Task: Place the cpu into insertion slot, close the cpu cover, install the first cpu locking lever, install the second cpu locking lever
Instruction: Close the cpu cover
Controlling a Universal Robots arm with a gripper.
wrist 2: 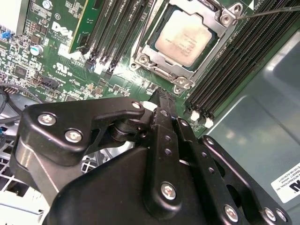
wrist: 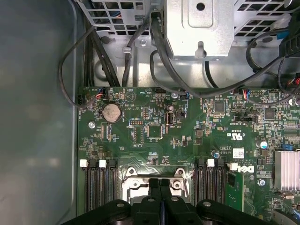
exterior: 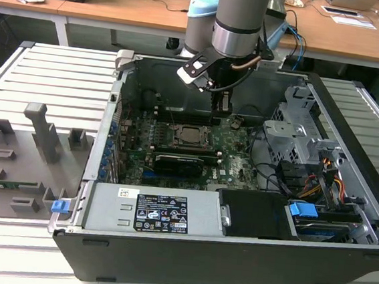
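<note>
Shows the chip (wrist 2: 183,37) lying flat in the socket (wrist 2: 142,60), silver top up, near the middle of the green board (wrist 2: 51,61). Shows the cover (wrist 2: 208,55) folded down around it, with the metal top framed in the square window. Cannot tell whether either locking wire is hooked down: finds a wire lever (wrist 2: 269,10) running out from one corner of the cover across the memory slots (wrist 2: 243,61), and a second wire lever (wrist 2: 140,33) bending along the opposite side of the socket. Places the pincer (wrist 2: 161,96) above the board just off the socket's edge, apart from the chip, with black fingers (wrist: 153,187) clenched together on nothing. In the first wrist view, puts those fingertips between two banks of memory slots, with a coin battery (wrist: 111,112) further along the board toward the edge beside a metal cage (wrist: 201,23), and a finned heat sink (wrist: 286,169) by another edge. In the exterior view, sets the arm (exterior: 238,19) over the far wall of the open case (exterior: 352,131), and a long black card (exterior: 181,161) just beside the socket, between it and the power supply (exterior: 149,210) along the case's near edge. Rests the case on a slatted bench (exterior: 49,68), with grey holders (exterior: 39,137) toward the bench's edge at the exterior view's left.
</note>
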